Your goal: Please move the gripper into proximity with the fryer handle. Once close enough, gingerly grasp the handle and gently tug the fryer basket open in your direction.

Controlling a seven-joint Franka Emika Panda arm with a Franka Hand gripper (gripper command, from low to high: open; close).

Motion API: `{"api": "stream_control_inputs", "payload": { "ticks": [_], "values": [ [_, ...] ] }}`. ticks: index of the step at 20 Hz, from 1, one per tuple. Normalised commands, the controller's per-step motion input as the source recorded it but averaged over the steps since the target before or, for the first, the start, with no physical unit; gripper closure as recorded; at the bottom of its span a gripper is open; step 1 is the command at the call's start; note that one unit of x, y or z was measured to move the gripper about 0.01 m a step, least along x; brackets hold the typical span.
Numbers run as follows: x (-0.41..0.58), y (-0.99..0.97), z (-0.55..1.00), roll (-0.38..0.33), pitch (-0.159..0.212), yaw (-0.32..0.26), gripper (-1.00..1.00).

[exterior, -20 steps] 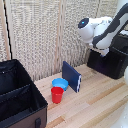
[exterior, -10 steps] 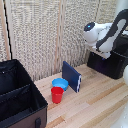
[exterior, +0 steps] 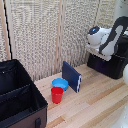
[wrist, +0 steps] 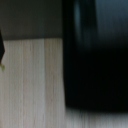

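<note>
From across the room, the exterior view looks down over the pale wooden counter (exterior: 95,102); the wrist view, blurred, sits close against the boxy black plastic fryer (wrist: 97,55), both sharing them.

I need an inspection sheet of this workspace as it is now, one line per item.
Surface: light wooden table.
Job's things: black fryer at the exterior view's right, partly hidden by the arm; handle and basket front not distinguishable.
Clutter: red cup, blue bowl behind it, dark blue upright panel, open black case with dividers at the exterior view's left.
Hand: open, at the end of the white arm over the fryer.
Cables: nothing seen.
Surroundings: pale woven screen behind the table.
</note>
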Motion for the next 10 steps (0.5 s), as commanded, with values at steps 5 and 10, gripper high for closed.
{"api": "stream_control_inputs", "payload": {
  "ticks": [5, 10],
  "values": [
    [0.021, 0.0, 0.0, -0.002, 0.009, -0.007, 1.0],
    [0.0, 0.0, -0.04, 0.0, -0.003, -0.018, 1.0]
  ]
}}
